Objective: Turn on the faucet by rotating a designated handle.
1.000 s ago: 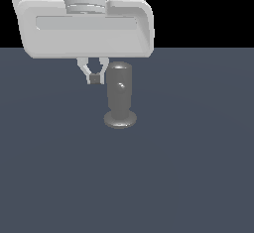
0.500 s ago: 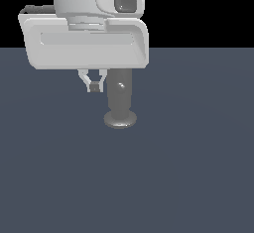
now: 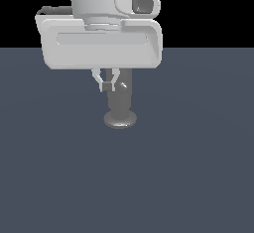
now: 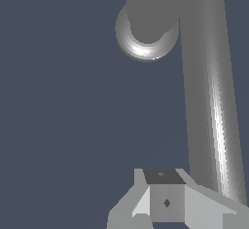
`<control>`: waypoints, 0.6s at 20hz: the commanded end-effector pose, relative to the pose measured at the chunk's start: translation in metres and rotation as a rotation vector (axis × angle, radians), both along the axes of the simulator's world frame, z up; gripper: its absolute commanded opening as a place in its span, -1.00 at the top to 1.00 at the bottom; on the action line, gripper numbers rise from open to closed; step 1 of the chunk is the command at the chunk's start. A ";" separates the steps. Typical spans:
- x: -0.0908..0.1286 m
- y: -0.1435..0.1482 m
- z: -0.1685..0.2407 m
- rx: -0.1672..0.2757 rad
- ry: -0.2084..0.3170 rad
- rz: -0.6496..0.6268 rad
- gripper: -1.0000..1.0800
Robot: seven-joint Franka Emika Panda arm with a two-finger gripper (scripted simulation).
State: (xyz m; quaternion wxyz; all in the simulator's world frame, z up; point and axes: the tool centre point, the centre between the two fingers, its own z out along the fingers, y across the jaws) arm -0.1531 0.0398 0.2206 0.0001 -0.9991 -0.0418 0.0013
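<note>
Grey metal faucet (image 3: 120, 105) on a dark slate floor (image 3: 198, 177), with a white robot gripper (image 3: 107, 85) hanging just beside its upper part.

Approach step, by the look of it: the fingers are pinched together with nothing between them, on the exterior view's left of the cylinder. The handle (image 4: 209, 91) shows plainly only in the wrist view, a long shiny rod running past the closed fingertips (image 4: 165, 199) (whether they touch it cannot be told). The exterior view shows the faucet's upright stance and flared base instead, with the handle barely readable. Next, the fingers likely need to press sideways against the rod to swing it round.
</note>
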 end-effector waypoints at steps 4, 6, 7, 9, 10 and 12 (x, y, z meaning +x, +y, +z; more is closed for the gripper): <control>0.009 -0.034 0.000 0.000 -0.003 -0.012 1.00; 0.012 -0.044 0.000 0.000 -0.002 -0.012 1.00; 0.013 -0.049 0.000 0.000 -0.002 -0.012 1.00; 0.016 -0.060 0.000 0.000 -0.002 -0.012 1.00; 0.017 -0.065 0.000 0.000 -0.002 -0.012 1.00; 0.019 -0.075 0.000 0.000 -0.002 -0.012 1.00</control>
